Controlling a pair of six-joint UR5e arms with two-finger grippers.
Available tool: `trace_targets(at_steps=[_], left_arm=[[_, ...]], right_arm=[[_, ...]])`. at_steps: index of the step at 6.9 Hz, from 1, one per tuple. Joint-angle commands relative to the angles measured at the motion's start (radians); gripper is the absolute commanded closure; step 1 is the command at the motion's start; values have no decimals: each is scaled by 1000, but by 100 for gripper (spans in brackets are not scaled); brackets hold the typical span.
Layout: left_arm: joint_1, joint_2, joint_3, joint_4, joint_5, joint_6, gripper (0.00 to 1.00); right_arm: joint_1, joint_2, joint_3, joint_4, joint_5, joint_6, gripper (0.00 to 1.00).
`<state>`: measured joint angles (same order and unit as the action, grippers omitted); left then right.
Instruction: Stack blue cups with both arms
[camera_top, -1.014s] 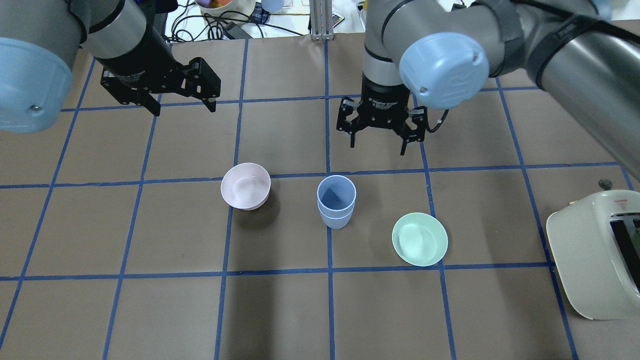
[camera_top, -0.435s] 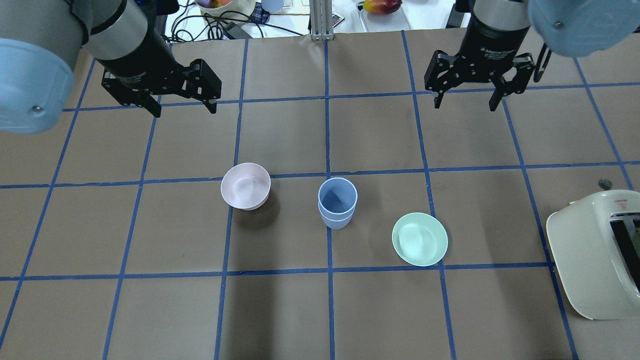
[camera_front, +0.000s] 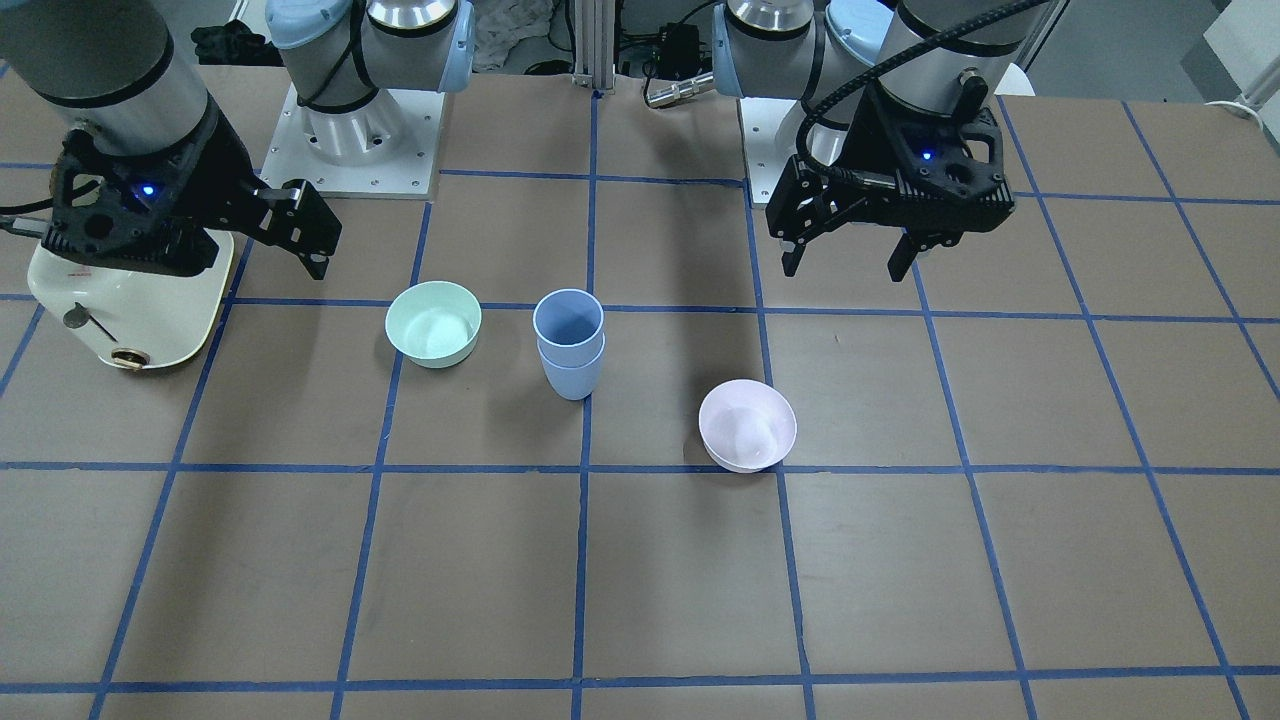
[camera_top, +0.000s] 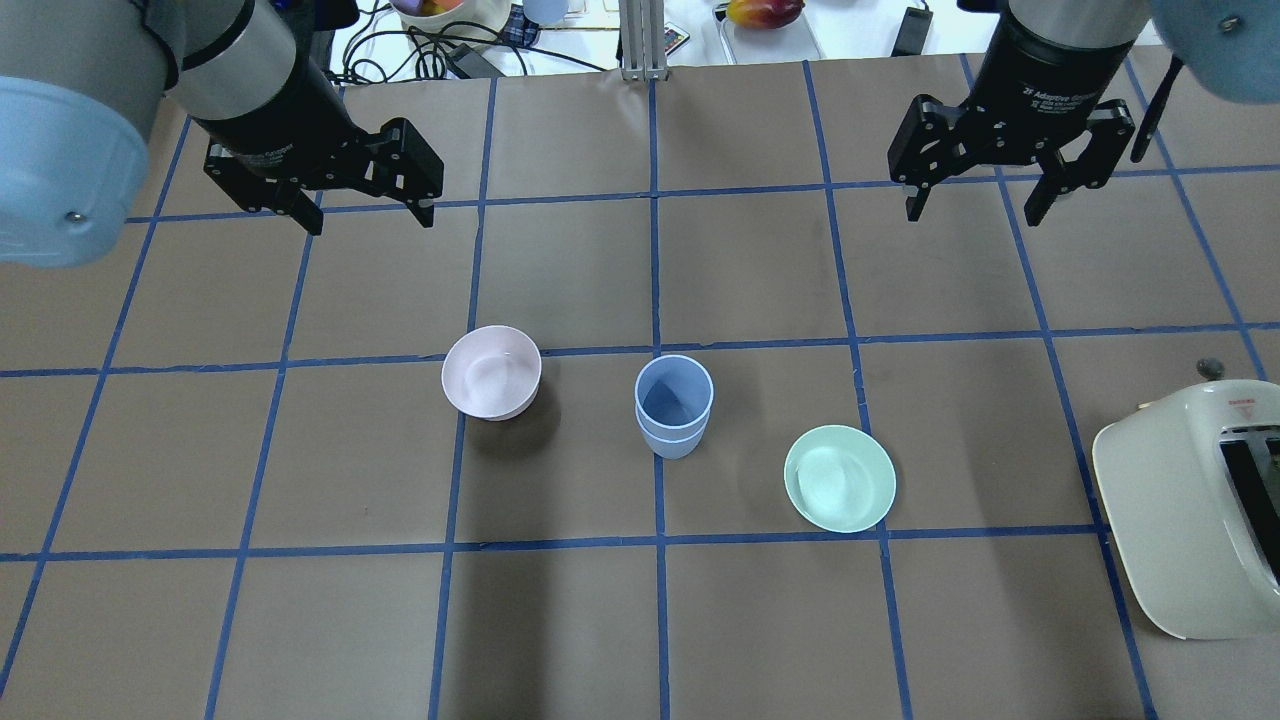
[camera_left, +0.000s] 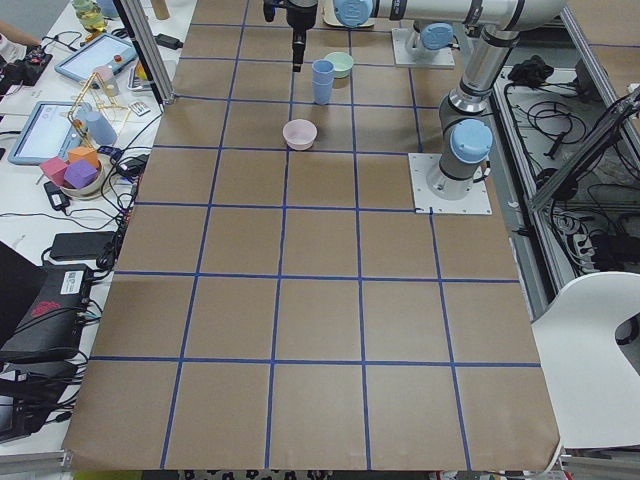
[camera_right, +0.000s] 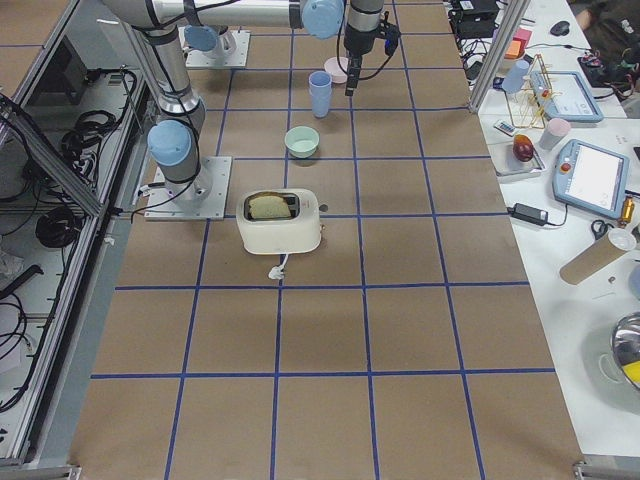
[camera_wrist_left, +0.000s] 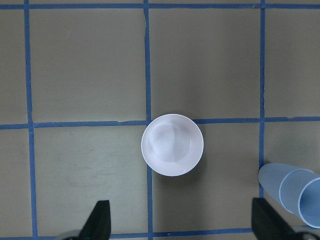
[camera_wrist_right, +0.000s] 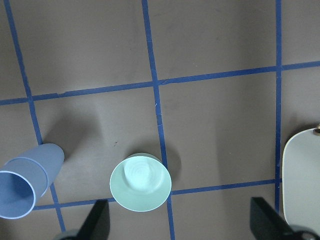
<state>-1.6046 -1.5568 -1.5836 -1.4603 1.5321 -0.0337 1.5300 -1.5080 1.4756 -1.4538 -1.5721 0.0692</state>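
The two blue cups (camera_top: 674, 405) stand nested one inside the other near the table's middle, upright on a blue tape line. They also show in the front-facing view (camera_front: 569, 345). My left gripper (camera_top: 368, 215) is open and empty, raised behind and left of the pink bowl. Its wrist view shows the cups (camera_wrist_left: 295, 192) at the lower right edge. My right gripper (camera_top: 973, 213) is open and empty, raised at the back right, well away from the cups. Its wrist view shows the cups (camera_wrist_right: 27, 185) at the lower left.
A pale pink bowl (camera_top: 491, 372) sits left of the cups and a mint-green bowl (camera_top: 839, 478) sits right and nearer. A cream toaster (camera_top: 1200, 510) stands at the right edge. Cables and clutter lie beyond the table's far edge.
My right gripper has moved from just behind the cups to the back right, still open. The left arm, the cups and the bowls have not moved.
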Motion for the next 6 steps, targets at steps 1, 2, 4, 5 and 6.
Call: trace_targets(at_steps=[1,2,4,5,6], left_arm=[[0,-2,-1,0,0,0,0],[-2,-2,-1,0,-1,0,0],[-2,-2,-1,0,0,0,0],[-2,-3,-1,0,-1,0,0],[-2,-3,-1,-2,-1,0,0]], right_arm=[[-1,0,0,-13,7,-2,0],[-2,0,0,-14,3,-3,0],[-14,0,0,-10,3,-5,0],[-16,0,0,-8,3,-5,0],[-16,0,0,1,4,-5,0]])
